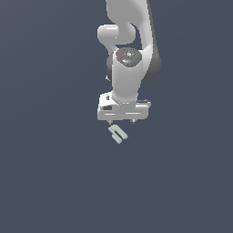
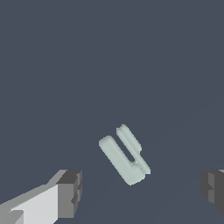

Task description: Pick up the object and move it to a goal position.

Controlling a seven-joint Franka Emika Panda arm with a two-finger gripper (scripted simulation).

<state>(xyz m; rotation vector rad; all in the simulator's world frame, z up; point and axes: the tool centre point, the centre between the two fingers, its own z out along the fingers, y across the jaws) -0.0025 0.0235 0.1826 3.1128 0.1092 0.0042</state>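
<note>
The object (image 1: 118, 134) is a small pale teal-grey piece of two short parallel bars joined at one end. It lies flat on the dark blue-grey surface, turned diagonally. In the wrist view the object (image 2: 124, 154) lies between and a little beyond the two fingers. My gripper (image 1: 121, 122) hangs from the white arm just above the object, pointing down. It is open: the dark finger pads (image 2: 70, 192) stand far apart, much wider than the object, and hold nothing. The fingertips touch neither the object nor the surface.
The white arm (image 1: 129, 45) rises behind the gripper toward the top of the exterior view. The dark blue-grey surface (image 1: 50, 173) spreads plain on all sides.
</note>
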